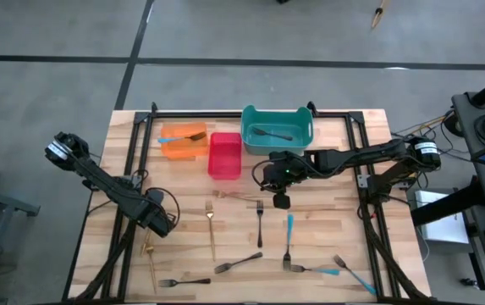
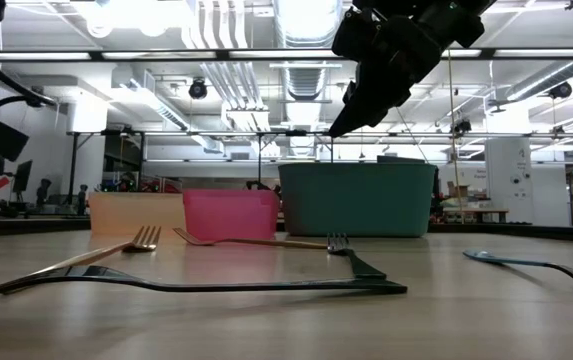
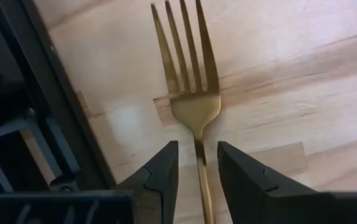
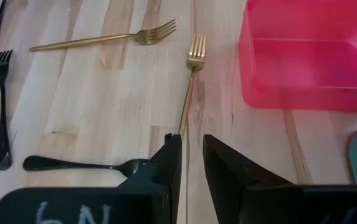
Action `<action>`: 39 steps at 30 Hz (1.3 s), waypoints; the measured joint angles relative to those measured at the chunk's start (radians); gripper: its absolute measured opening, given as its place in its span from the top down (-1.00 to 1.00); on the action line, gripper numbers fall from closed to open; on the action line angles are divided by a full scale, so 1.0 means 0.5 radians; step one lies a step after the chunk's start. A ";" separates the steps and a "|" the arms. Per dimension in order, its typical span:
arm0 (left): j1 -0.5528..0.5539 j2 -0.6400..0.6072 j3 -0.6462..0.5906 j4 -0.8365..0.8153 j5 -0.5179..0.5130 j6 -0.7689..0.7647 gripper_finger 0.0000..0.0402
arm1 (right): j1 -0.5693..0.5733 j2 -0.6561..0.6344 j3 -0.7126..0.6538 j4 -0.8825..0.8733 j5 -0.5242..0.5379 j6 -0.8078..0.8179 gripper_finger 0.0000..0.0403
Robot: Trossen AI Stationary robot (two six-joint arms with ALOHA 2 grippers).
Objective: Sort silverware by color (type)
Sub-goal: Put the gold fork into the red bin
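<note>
1. Left claw [image 3: 197, 180]: low at the counter's [image 1: 327, 229] front-left. Its fingers stand narrowly apart astride the stem of a gold fork [image 3: 187, 81]. Contact cannot be confirmed.
2. Key relation: this fork's long axis runs straight out from between the fingers, tines away from the claw. No turning looks needed; closing should take it.
3. Right claw [image 1: 281, 200]: raised mid-counter, just in front of the red bin [image 1: 224, 155] and teal bin [image 1: 277, 129]. Its fingers stand narrowly apart with nothing visibly between them.
4. Other silverware: a dark fork lies in the teal bin, a blue-handled one in the orange bin [image 1: 183, 141]. The remainder lie loose across the counter's front half.
5. Judgement: the left arm is nearer its fork.
</note>
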 joint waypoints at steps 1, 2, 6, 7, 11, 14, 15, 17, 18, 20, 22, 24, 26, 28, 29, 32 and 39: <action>0.000 0.005 -0.011 0.013 0.000 -0.002 0.54 | 0.000 0.000 0.000 0.000 0.000 0.000 0.72; 0.000 0.007 -0.018 0.029 0.000 -0.003 0.54 | 0.000 0.000 0.000 -0.001 0.000 -0.001 0.72; 0.000 0.019 -0.040 0.055 -0.001 -0.017 0.54 | 0.000 0.000 0.000 -0.001 0.000 -0.002 0.72; 0.000 0.020 -0.042 0.057 0.000 -0.017 0.54 | 0.000 0.000 0.000 -0.001 0.000 -0.004 0.72; 0.000 0.020 -0.049 0.064 -0.016 -0.030 0.56 | 0.000 0.000 0.000 -0.001 0.000 -0.032 0.72; -0.001 0.021 -0.050 0.073 -0.036 -0.049 0.61 | 0.000 0.000 0.000 0.000 0.000 -0.054 0.72; -0.001 0.021 -0.050 0.076 -0.037 -0.053 0.63 | 0.000 0.000 0.000 0.001 0.001 -0.070 0.72; -0.001 0.021 -0.050 0.081 -0.041 -0.058 0.68 | 0.000 0.000 0.000 0.002 0.000 -0.114 0.72; -0.001 0.021 -0.050 0.085 -0.043 -0.059 0.71 | 0.000 0.000 0.000 0.002 0.000 -0.139 0.72; -0.001 0.021 -0.050 0.094 -0.049 -0.061 0.80 | -0.001 0.001 0.000 0.003 0.002 -0.217 0.72; -0.001 0.020 -0.051 0.106 -0.053 -0.062 0.91 | -0.003 0.001 0.000 0.010 0.003 -0.279 0.72; -0.001 0.019 -0.051 0.107 -0.057 -0.064 0.97 | -0.009 0.001 0.000 0.034 0.002 -0.296 0.72; -0.001 0.019 -0.051 0.106 -0.067 -0.065 0.97 | -0.021 0.001 0.000 0.057 0.000 -0.332 0.72; -0.001 0.019 -0.051 0.106 -0.090 -0.092 0.97 | -0.033 0.001 0.000 0.055 0.001 -0.374 0.72; -0.002 0.019 -0.051 0.106 -0.103 -0.103 0.98 | -0.040 0.001 -0.001 0.055 0.000 -0.390 0.72; -0.002 0.019 -0.050 0.099 -0.141 -0.133 0.99 | -0.055 0.001 -0.038 0.098 0.001 -0.462 0.72; -0.001 0.020 -0.053 0.082 -0.206 -0.196 0.99 | -0.117 0.002 -0.225 0.334 -0.002 -0.488 0.72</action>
